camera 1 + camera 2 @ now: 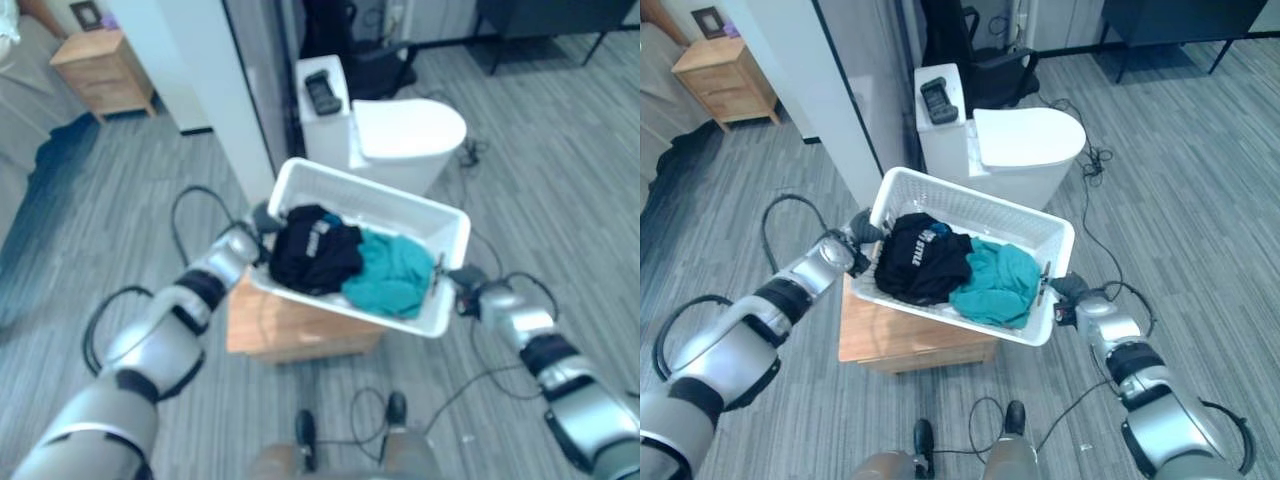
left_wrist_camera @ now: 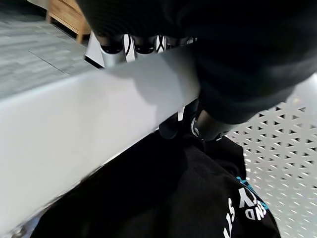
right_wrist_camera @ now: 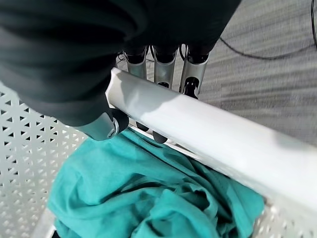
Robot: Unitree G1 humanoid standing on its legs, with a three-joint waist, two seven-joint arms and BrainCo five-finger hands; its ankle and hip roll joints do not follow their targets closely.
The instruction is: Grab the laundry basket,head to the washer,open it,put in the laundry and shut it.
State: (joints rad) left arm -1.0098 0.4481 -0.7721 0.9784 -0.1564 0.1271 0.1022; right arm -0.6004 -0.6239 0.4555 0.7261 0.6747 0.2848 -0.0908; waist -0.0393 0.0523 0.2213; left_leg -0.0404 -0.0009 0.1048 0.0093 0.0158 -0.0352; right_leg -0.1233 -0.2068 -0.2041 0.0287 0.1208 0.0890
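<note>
Open grey floor point(image 1: 1200, 200) right; white toilet point(image 1: 1025, 140) and pillar point(image 1: 830, 90) close ahead of basket point(image 1: 970, 205).

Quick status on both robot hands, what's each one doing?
Left robot hand: closed on the rim of the laundry basket.
Right robot hand: closed on the basket's opposite rim.

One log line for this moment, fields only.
left hand: shut on white plastic laundry basket rim | right hand: same | load: black garment, teal garment

1 laundry basket point(image 1: 1060, 240), 2 garments: 1 black point(image 1: 920, 260), 1 teal point(image 1: 995, 285). 2 wooden cabinets point(image 1: 910, 340) point(image 1: 725, 75).
</note>
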